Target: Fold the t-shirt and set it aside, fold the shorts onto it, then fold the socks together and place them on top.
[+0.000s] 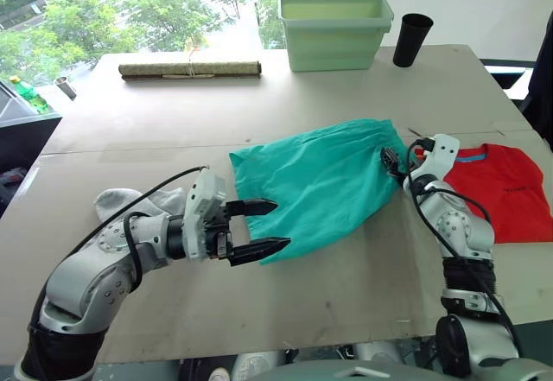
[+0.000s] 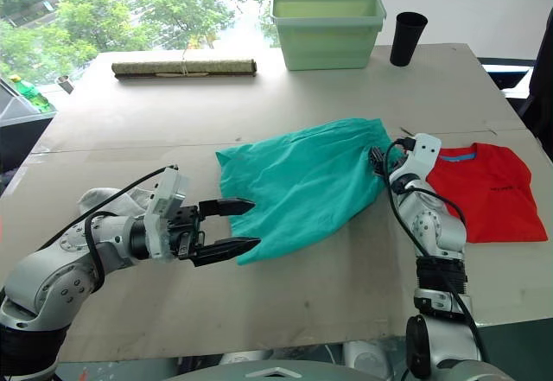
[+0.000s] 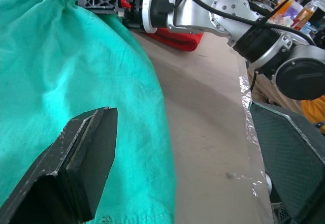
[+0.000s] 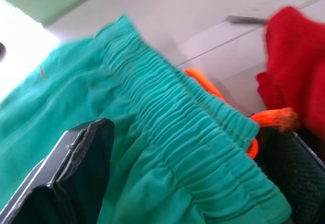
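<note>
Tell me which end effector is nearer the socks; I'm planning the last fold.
Left. The left end effector is at the shorts' hem, across its own arm from the socks. The right end effector is at the waistband, beside the t-shirt.

A wide tan bench [image 1: 285, 96] carries everything, with a seam running across its middle. At its far edge stands a pale green plastic tub [image 1: 335, 31], open at the top. Just beside the tub, on its right, a black cup [image 1: 411, 40] stands upright. Well to the left of the tub lies a rolled mat [image 1: 190, 69], olive-brown, tied around its middle and lying parallel to the far edge. Beyond the bench, a window [image 1: 155, 1] looks out on green trees. At the left, off the bench, a green bottle [image 1: 28, 92] lies tilted.
</note>
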Motion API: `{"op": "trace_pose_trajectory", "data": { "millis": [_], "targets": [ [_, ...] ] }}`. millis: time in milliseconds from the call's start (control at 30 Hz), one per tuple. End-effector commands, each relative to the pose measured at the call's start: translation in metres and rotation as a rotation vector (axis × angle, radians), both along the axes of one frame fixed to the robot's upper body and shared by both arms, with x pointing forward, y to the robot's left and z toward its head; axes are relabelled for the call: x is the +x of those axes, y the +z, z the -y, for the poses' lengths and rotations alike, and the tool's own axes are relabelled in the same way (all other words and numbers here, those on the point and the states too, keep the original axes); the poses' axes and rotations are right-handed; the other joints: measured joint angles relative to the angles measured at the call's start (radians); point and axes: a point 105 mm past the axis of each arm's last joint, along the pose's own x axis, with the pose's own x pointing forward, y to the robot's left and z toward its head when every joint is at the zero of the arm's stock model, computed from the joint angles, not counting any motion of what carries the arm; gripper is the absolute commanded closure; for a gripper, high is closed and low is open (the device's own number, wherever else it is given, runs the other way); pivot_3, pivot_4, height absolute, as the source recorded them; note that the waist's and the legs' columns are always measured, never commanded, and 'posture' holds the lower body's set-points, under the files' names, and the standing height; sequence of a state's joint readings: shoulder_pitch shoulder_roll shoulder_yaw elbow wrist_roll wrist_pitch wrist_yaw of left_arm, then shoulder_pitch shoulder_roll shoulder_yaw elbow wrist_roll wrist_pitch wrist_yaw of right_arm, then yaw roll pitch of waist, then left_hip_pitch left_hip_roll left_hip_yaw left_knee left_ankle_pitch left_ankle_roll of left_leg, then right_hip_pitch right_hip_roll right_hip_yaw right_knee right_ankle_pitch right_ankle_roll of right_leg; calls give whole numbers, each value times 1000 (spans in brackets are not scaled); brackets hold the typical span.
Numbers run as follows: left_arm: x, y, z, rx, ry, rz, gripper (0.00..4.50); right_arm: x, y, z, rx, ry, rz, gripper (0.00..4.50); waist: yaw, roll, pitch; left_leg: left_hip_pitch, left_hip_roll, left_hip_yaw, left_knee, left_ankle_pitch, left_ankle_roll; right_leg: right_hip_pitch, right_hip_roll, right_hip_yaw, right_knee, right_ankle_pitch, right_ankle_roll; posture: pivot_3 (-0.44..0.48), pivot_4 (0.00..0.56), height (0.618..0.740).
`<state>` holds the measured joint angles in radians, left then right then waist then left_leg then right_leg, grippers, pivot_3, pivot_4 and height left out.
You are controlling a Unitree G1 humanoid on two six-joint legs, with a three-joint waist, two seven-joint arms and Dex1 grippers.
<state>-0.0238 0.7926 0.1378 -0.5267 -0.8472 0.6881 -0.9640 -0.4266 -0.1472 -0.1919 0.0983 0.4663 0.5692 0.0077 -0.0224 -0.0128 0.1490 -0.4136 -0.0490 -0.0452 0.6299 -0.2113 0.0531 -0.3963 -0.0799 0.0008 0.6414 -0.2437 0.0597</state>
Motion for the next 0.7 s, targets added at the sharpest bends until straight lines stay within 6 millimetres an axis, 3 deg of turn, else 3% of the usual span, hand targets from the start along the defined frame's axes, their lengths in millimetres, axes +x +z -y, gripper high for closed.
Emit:
{"op": "trace_pose_trajectory", "data": {
  "millis": [33,300,567,633,700],
  "targets": [
    [-3,11,1,-7,10,64,76,-14,-15,-14,-80,76,-23,101,2,0,0,0,0,-1,0,0,0,0,0,1,0,0,0,0,150,731],
    [1,13,4,-24,33,69,76,-32,-5,-3,-193,57,62,101,9,0,0,0,0,-1,0,0,0,0,-1,2,0,0,-1,0,150,731],
    [8,15,7,-32,26,79,0,-30,8,-2,-198,58,122,3822,9,1,1,-1,0,-1,-1,0,-1,0,-1,2,0,0,0,0,150,731],
    [9,15,8,-34,24,82,0,-31,10,-1,-224,63,135,4366,9,1,1,-1,-1,-1,-1,0,-1,0,-1,2,0,0,0,0,150,731],
    [9,16,9,-38,26,84,0,-32,14,2,-266,57,155,4366,10,1,1,-1,-1,-1,0,0,-1,0,-1,2,0,0,0,0,150,731]
  ]
}}
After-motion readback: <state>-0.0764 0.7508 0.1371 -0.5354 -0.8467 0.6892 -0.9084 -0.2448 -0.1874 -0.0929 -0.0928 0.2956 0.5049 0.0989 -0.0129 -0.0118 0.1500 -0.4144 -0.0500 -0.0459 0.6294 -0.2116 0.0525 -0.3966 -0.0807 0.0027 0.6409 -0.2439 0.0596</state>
